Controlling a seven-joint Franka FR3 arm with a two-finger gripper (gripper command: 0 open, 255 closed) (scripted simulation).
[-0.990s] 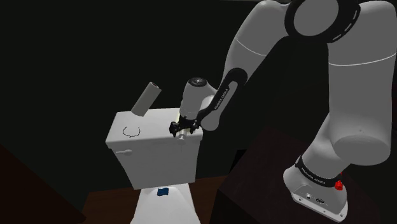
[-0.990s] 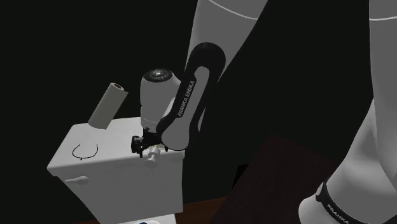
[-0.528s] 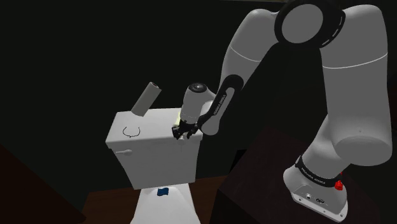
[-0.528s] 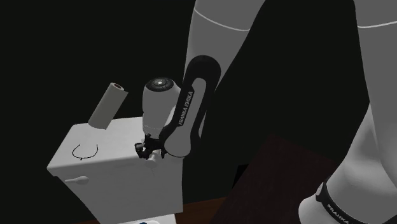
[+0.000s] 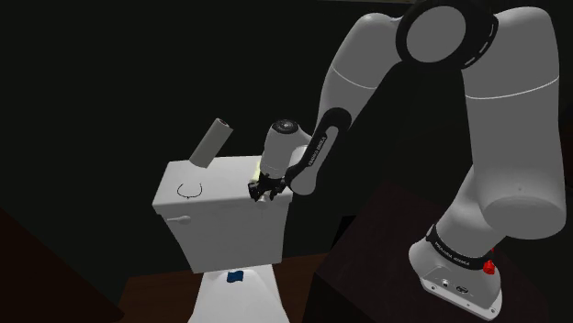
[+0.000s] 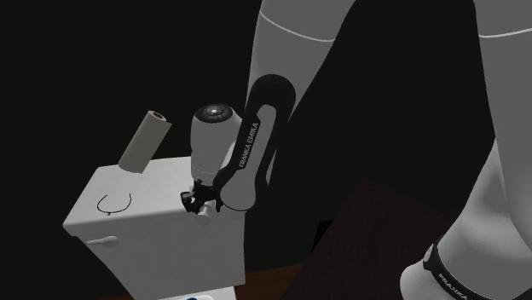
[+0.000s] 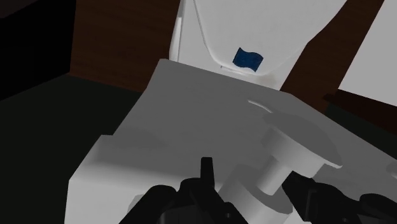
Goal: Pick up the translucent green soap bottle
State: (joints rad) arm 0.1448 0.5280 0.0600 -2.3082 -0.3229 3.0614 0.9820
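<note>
White toilet, brown floor, black area.

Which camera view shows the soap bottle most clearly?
The wrist view: the soap bottle appears large and pale grey, its pump top plain, just ahead of the end effector. The shoulder view gives a small greenish sliver beside the end effector; the second exterior view, a pale speck under the arm.

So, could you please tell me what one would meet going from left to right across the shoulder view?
grey roll leaning at the back of the toilet tank → claw down on the tank's top → arm's white base on the stand
</note>
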